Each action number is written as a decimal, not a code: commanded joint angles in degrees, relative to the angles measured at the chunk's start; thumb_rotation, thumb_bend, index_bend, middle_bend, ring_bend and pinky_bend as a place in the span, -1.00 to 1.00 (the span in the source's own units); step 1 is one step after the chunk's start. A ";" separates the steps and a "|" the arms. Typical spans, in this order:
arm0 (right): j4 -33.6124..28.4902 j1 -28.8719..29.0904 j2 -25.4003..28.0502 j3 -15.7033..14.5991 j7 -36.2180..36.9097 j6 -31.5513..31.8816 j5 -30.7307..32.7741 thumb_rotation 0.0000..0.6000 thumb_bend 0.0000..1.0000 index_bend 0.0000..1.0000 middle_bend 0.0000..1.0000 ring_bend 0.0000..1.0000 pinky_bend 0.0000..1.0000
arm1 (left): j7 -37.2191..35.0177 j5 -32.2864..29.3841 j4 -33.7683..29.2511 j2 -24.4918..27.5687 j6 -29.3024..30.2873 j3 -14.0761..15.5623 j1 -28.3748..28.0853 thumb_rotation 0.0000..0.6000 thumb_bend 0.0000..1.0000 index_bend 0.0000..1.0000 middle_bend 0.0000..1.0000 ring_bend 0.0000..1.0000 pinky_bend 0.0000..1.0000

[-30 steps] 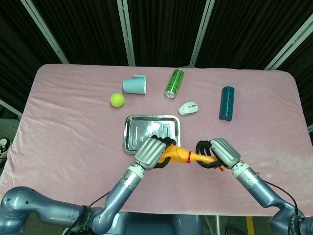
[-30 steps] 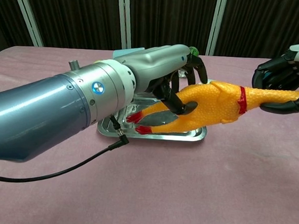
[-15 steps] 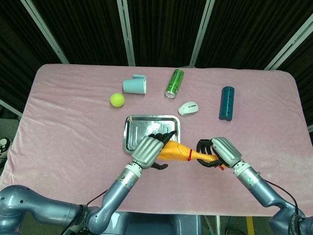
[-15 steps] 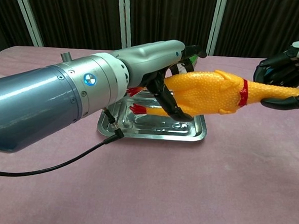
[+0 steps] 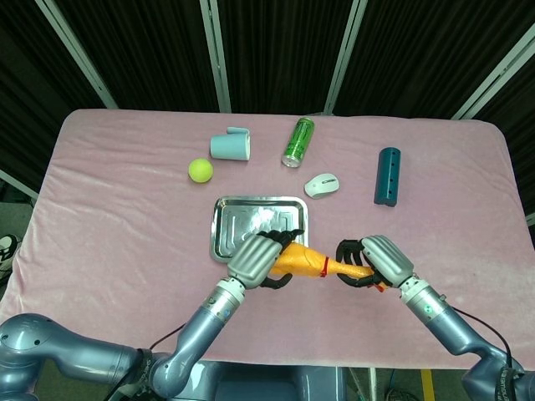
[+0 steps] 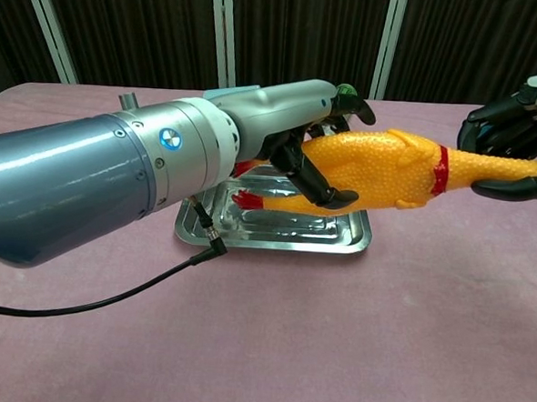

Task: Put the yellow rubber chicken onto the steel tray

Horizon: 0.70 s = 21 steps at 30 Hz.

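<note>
We think this is a robot laboratory or a test cell, not a home. We see a table (image 5: 109,217) covered with a pink plush cloth, and behind it black curtains hang between slanted aluminium frame bars (image 5: 216,54). On the cloth lie unrelated test things: a green can (image 5: 298,141), a yellow-green ball (image 5: 200,170), a light blue cup (image 5: 230,145), a white computer mouse (image 5: 321,185) and a dark teal cylinder (image 5: 387,176).

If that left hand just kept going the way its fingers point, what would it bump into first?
Probably nothing close by: the left hand, holding the yellow rubber chicken, points up-table well above the steel tray's near edge.
</note>
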 commanded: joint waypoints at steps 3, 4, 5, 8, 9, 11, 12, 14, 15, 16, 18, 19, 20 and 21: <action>0.43 0.11 -0.32 -0.03 -0.66 -0.65 0.64 1.00 0.58 0.70 0.36 0.38 0.66 | -0.99 -1.60 -1.41 1.21 -1.16 -0.49 -0.32 0.74 -0.39 -0.78 -0.57 -0.54 -0.33; 0.49 0.14 -0.39 -0.03 -0.73 -0.79 0.76 1.00 0.58 0.70 0.36 0.38 0.66 | -1.10 -1.75 -1.53 1.39 -1.21 -0.53 -0.38 0.73 -0.39 -0.78 -0.57 -0.54 -0.33; 0.52 0.17 -0.45 -0.03 -0.80 -0.90 0.85 1.00 0.58 0.70 0.36 0.38 0.66 | -1.19 -1.92 -1.63 1.53 -1.26 -0.55 -0.43 0.73 -0.39 -0.78 -0.57 -0.54 -0.33; 0.37 0.20 -0.54 -0.05 -0.69 -0.98 0.83 1.00 0.58 0.70 0.36 0.38 0.66 | -1.28 -2.52 -1.71 1.77 -1.42 -0.54 -0.61 0.73 -0.39 -0.78 -0.56 -0.53 -0.33; 0.26 0.21 -0.54 -0.07 -0.64 -0.93 0.71 1.00 0.58 0.70 0.36 0.38 0.66 | -1.19 -2.91 -1.60 1.84 -1.50 -0.52 -0.77 0.73 -0.39 -0.77 -0.55 -0.53 -0.33; 0.04 0.20 -0.47 -0.11 -0.66 -0.77 0.43 1.00 0.58 0.70 0.36 0.38 0.66 | -0.99 -3.60 -1.34 1.86 -1.63 -0.49 -1.05 0.73 -0.36 -0.75 -0.54 -0.52 -0.33; -0.16 0.17 -0.38 -0.17 -0.63 -0.67 0.26 1.00 0.58 0.70 0.36 0.38 0.66 | -0.81 -4.21 -1.11 1.81 -1.71 -0.50 -1.36 0.73 -0.32 -0.74 -0.52 -0.51 -0.32; -0.46 0.13 -0.24 -0.24 -0.45 -0.52 0.01 1.00 0.58 0.71 0.37 0.38 0.66 | -0.66 -4.78 -0.83 1.66 -1.75 -0.53 -1.77 0.73 -0.25 -0.70 -0.48 -0.46 -0.30; -0.62 0.12 -0.17 -0.27 -0.36 -0.42 -0.14 1.00 0.58 0.71 0.37 0.39 0.66 | -0.64 -5.04 -0.71 1.56 -1.76 -0.56 -1.96 0.73 -0.23 -0.69 -0.46 -0.45 -0.30; -0.74 0.10 -0.10 -0.29 -0.30 -0.32 -0.28 1.00 0.58 0.71 0.37 0.39 0.66 | -0.58 -5.28 -0.57 1.45 -1.75 -0.58 -2.15 0.74 -0.19 -0.66 -0.44 -0.43 -0.29; -0.96 0.08 -0.01 -0.32 -0.20 -0.14 -0.52 1.00 0.58 0.71 0.37 0.39 0.67 | -0.35 -5.82 -0.25 1.20 -1.69 -0.57 -2.57 0.74 -0.12 -0.61 -0.39 -0.39 -0.27; -1.04 0.06 0.04 -0.33 -0.17 -0.02 -0.62 1.00 0.58 0.72 0.37 0.39 0.67 | -0.26 -6.07 -0.11 1.09 -1.67 -0.58 -2.77 0.74 -0.07 -0.56 -0.34 -0.34 -0.24; -1.10 0.03 0.08 -0.34 -0.14 0.06 -0.69 1.00 0.58 0.72 0.37 0.39 0.67 | -0.23 -6.32 0.00 0.99 -1.66 -0.60 -2.95 0.74 -0.02 -0.51 -0.28 -0.29 -0.20; -1.15 -0.01 0.11 -0.33 -0.05 0.15 -0.68 1.00 0.58 0.72 0.37 0.39 0.67 | -0.26 -6.47 0.11 0.87 -1.57 -0.66 -3.09 0.74 0.02 -0.46 -0.23 -0.25 -0.18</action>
